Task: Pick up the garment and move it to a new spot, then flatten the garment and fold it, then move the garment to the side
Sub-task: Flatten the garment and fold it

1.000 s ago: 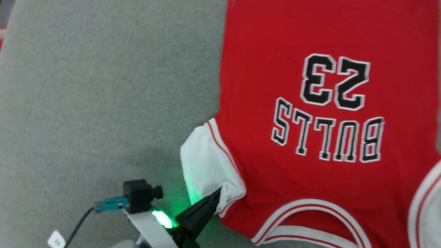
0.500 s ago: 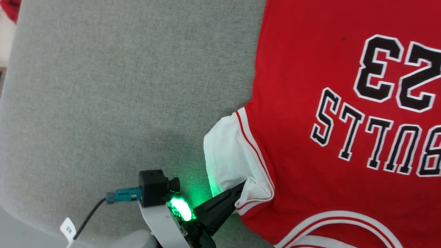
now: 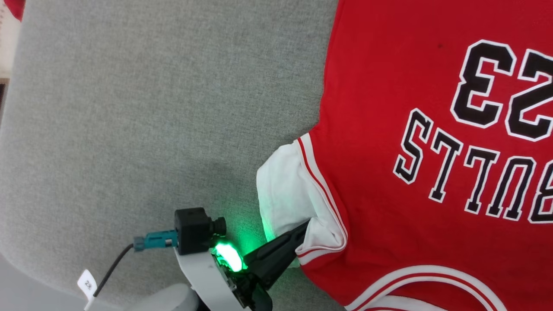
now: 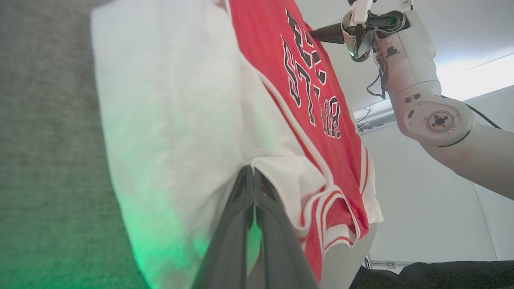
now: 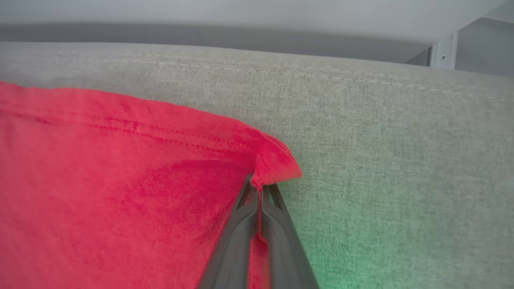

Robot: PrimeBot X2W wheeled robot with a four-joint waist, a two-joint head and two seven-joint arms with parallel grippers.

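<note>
2 pieces of writing can be read on the garment (image 3: 389,242): the black, white-outlined number "23" and, under it, the word "BULLS", both seen upside down in the head view. A small white tag (image 3: 87,284) is fixed on a black cable (image 3: 113,267), but its marking is too small to be read. The garment is spread, printed side up, on the grey fabric surface (image 3: 151,108), at the right of the head view, with 1 white sleeve (image 3: 281,190) turned toward the bare fabric. A bit of red cloth (image 3: 15,6) is seen past the edge of the surface, in the upper left corner. A green light (image 3: 229,255) is glowing on the left wrist beside a black camera (image 3: 194,229), and the sleeve is tinted by it. The left gripper (image 3: 300,231) is held low and slanted toward the sleeve; its fingers are pressed together on a fold of the sleeve's edge. The fingers of the right gripper (image 5: 257,186) are closed on a corner of the red hem, which is bunched between them.
</note>
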